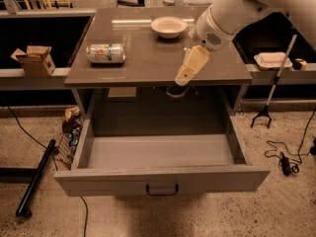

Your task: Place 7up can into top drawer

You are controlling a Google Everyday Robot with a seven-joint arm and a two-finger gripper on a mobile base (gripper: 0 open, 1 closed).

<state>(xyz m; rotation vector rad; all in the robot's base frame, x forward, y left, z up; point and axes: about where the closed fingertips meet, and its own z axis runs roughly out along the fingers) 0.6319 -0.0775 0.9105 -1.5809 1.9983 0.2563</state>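
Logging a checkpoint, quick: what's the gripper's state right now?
Gripper: above the tabletop's front edge; open or closed cannot be told; not holding the 7up can, lying apart.

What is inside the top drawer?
Only bare grey floor shows in the top drawer; the strip behind its front panel is hidden. The 7up can lies on the tabletop; the hand hovers above its front edge.

Speckled stone floor (291, 209), grey table (148, 58), cardboard box (33, 61) left.
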